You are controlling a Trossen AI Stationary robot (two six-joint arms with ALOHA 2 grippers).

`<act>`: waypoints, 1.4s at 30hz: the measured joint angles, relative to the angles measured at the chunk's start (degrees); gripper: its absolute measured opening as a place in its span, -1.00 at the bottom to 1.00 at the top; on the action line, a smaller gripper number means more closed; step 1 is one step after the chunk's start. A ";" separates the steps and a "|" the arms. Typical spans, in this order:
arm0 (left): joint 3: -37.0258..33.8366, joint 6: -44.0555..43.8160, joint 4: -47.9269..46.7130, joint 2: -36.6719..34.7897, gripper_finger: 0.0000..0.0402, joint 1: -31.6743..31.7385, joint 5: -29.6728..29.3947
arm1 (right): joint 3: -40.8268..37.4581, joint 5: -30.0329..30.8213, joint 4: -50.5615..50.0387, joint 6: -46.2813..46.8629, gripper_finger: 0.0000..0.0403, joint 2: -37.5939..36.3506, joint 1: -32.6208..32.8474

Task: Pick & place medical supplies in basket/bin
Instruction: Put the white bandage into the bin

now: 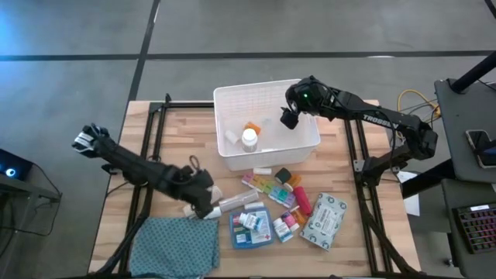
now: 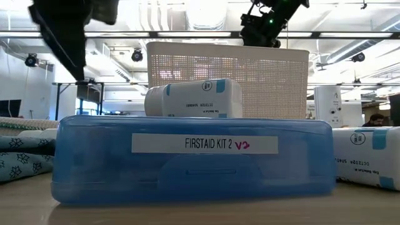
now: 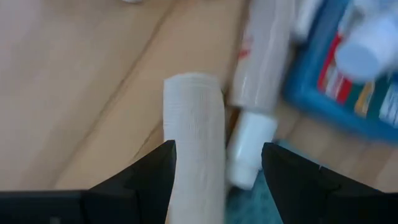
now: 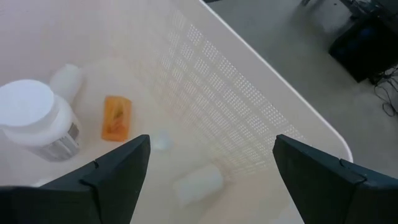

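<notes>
Left pincer (image 3: 217, 168) hovers above a woven gauze roll (image 3: 193, 143); right pincer (image 4: 211, 168) spread wide.

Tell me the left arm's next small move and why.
Probably lower the jaws. The left gripper sits well above the table near the teal cloth, and its wrist view shows the white gauze roll lying below the open fingers, not yet pinched. The right gripper hovers open over the white bin, which already holds several items.
</notes>
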 joint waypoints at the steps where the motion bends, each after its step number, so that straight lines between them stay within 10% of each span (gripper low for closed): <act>1: -1.85 -3.78 1.74 -0.82 0.08 -1.15 -2.00 | 0.00 -0.05 -0.26 0.11 0.63 0.00 0.00; 7: -8.70 -13.43 6.09 -2.38 0.15 -3.97 -4.09 | 0.00 -0.07 -0.55 0.16 0.63 0.00 0.00; 33: -10.73 -7.68 10.33 16.39 0.48 -3.72 -3.43 | 0.00 0.02 -0.53 1.91 0.63 0.00 0.00; 42: -9.66 -6.17 6.61 12.60 -0.28 -2.63 -1.90 | 0.00 0.11 -0.55 1.84 0.63 0.00 0.00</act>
